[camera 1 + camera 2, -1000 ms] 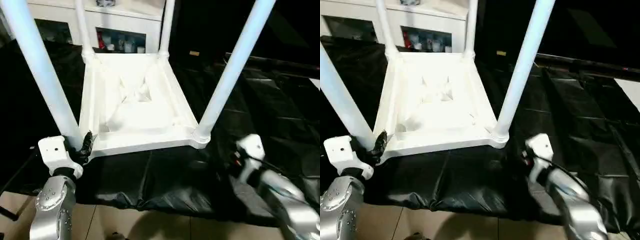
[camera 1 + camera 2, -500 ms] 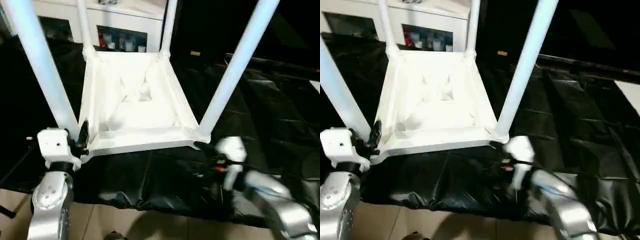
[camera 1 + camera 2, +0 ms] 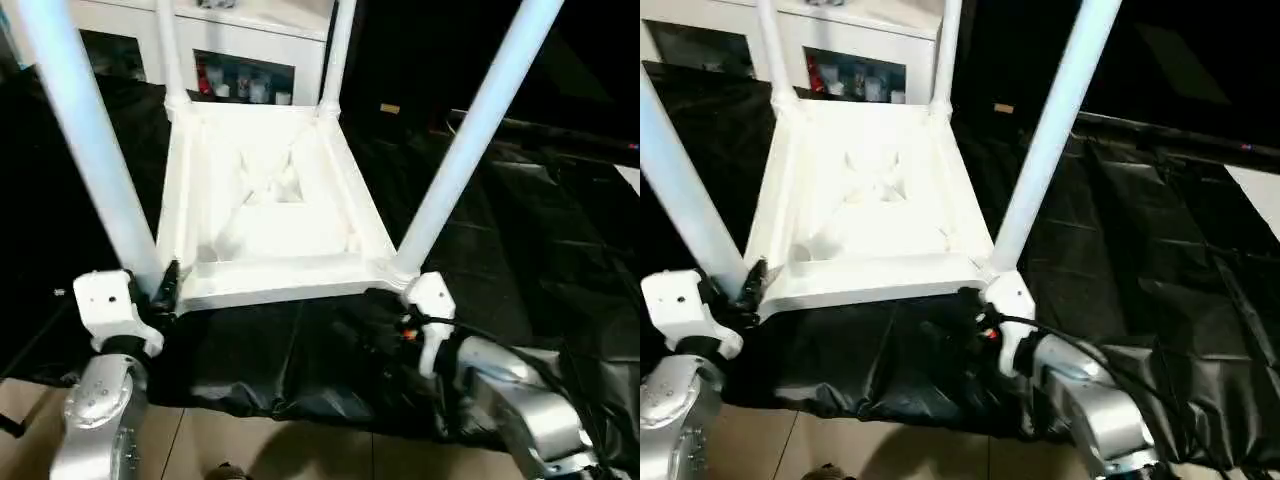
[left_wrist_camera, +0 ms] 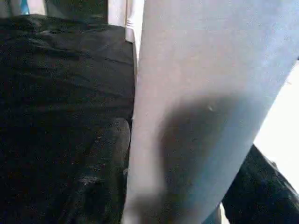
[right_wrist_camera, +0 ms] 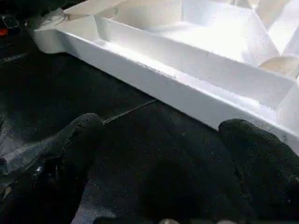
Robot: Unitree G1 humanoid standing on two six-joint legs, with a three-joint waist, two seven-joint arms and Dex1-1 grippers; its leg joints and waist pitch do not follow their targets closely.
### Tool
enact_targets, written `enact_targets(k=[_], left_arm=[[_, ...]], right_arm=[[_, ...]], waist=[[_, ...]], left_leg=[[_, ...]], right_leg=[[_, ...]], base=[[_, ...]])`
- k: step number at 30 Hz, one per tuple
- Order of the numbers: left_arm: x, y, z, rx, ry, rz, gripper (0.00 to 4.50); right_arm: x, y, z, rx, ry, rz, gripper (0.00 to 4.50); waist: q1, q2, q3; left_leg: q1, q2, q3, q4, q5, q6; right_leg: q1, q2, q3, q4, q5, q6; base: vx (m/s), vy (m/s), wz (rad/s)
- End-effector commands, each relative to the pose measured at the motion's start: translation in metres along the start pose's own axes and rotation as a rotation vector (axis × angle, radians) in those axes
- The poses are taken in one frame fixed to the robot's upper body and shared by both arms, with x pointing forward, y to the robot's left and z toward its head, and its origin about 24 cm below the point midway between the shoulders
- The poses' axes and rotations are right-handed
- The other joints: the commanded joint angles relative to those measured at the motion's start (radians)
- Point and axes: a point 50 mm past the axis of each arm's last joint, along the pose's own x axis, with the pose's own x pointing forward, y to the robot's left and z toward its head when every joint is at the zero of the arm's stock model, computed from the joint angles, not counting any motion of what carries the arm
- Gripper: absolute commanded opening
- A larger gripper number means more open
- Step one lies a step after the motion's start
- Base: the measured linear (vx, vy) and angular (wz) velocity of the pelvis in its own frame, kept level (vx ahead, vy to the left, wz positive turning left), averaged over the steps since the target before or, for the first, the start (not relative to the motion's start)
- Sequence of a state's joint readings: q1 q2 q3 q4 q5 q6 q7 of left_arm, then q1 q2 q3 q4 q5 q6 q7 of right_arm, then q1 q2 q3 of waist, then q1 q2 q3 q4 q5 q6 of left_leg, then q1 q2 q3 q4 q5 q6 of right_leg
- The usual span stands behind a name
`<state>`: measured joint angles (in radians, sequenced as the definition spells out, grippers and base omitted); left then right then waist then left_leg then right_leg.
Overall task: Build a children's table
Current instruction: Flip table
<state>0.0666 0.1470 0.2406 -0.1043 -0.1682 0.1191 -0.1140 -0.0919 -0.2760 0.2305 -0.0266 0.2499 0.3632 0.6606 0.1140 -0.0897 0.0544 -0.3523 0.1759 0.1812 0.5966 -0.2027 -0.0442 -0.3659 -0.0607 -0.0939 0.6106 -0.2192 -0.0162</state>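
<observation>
On the black-covered worktable the upturned children's table stands with all four legs in. Right claw, fingers spread, has moved up to its near edge — left claw pinches the near-left leg, ready for flipping.

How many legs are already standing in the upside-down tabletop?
4. One leg rises at the near left corner beside the left gripper, one at the near right corner, and two at the far corners, left and right.
</observation>
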Motion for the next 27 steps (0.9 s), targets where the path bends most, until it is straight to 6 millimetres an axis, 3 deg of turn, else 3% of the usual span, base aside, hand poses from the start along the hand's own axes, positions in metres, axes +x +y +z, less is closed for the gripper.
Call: enact_targets(k=[1,8,16,18,20,27], left_arm=[[0.001,-0.002,0.002,-0.062,-0.004,0.004,2.48],[0.003,-0.010,0.013,-0.106,-0.061,-0.071,2.34],[0.005,-0.036,0.016,-0.498,-0.033,-0.182,2.32],[0.004,-0.044,0.016,-0.499,-0.024,-0.231,2.31],[0.003,-0.050,0.017,-0.485,-0.013,-0.270,2.24],[0.006,-0.059,0.017,-0.449,0.025,-0.331,2.15]], right_arm=[[0.002,-0.001,0.002,-0.008,0.006,-0.003,4.50],[0.006,-0.001,0.001,-0.005,0.000,-0.009,4.50],[0.017,-0.004,-0.001,0.068,-0.015,-0.044,4.50],[0.021,-0.005,0.000,0.113,-0.040,-0.061,4.50],[0.025,-0.007,0.003,0.157,-0.076,-0.075,4.50],[0.050,-0.012,0.030,0.402,-0.314,-0.023,4.50]], waist=[[0.005,0.013,-0.038],[0.006,0.013,-0.040],[0.010,0.012,-0.041],[0.018,0.007,-0.040],[0.020,0.011,-0.041],[0.021,0.010,-0.044]], left_leg=[[0.007,0.078,-0.042,-0.094,-0.273,-0.034],[0.008,0.079,-0.041,-0.094,-0.251,-0.034],[0.006,0.076,-0.034,-0.089,-0.212,-0.033],[0.005,0.076,-0.033,-0.089,-0.206,-0.033],[0.007,0.077,-0.035,-0.092,-0.217,-0.039],[0.012,0.078,-0.036,-0.094,-0.207,-0.050]], right_leg=[[0.024,-0.110,0.076,-0.089,-0.246,-0.109],[0.025,-0.110,0.077,-0.082,-0.198,-0.118],[0.024,-0.112,0.077,-0.077,-0.167,-0.161],[0.026,-0.110,0.077,-0.078,-0.174,-0.148],[0.024,-0.110,0.076,-0.079,-0.189,-0.135],[0.025,-0.108,0.076,-0.069,-0.125,-0.128]], base=[[0.000,0.000,0.00],[0.000,0.000,0.00],[0.000,0.000,0.00],[0.000,0.000,0.00],[0.000,0.000,0.00],[0.000,0.000,0.00]])
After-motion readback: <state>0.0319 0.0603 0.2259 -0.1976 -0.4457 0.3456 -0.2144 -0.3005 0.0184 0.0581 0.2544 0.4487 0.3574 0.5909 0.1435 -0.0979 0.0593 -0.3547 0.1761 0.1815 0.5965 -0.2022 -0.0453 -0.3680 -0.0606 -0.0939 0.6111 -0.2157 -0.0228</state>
